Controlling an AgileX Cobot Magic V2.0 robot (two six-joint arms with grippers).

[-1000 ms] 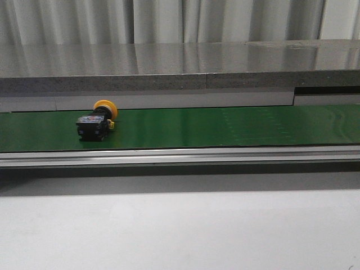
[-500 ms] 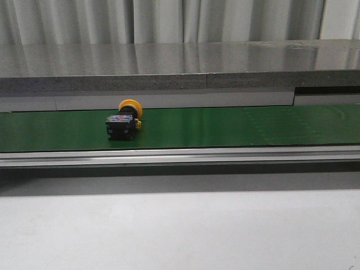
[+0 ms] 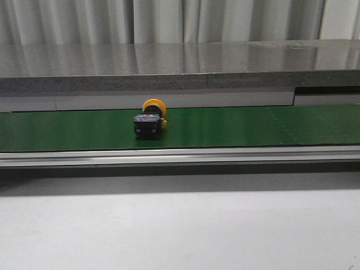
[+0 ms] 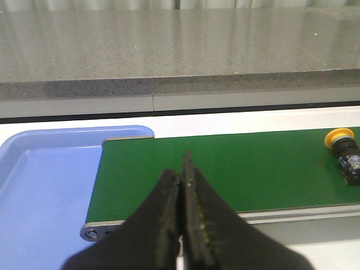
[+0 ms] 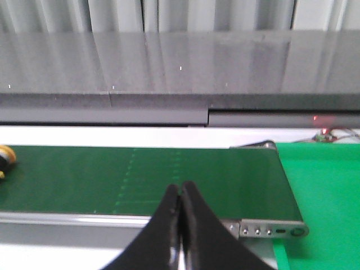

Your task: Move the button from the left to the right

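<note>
The button (image 3: 149, 123) is laid on its side on the green belt (image 3: 253, 126), left of centre; its yellow head is turned away, its black body nearest.

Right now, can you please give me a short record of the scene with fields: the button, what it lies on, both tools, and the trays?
button: yellow head, dark body, lying on its side, left of the middle in the front view
support: green belt
left tool: shut, empty, apart from the button
right tool: shut, empty
blue tray: at the belt's left end
green tray: at the belt's right end
task state: button not yet at the right end
</note>
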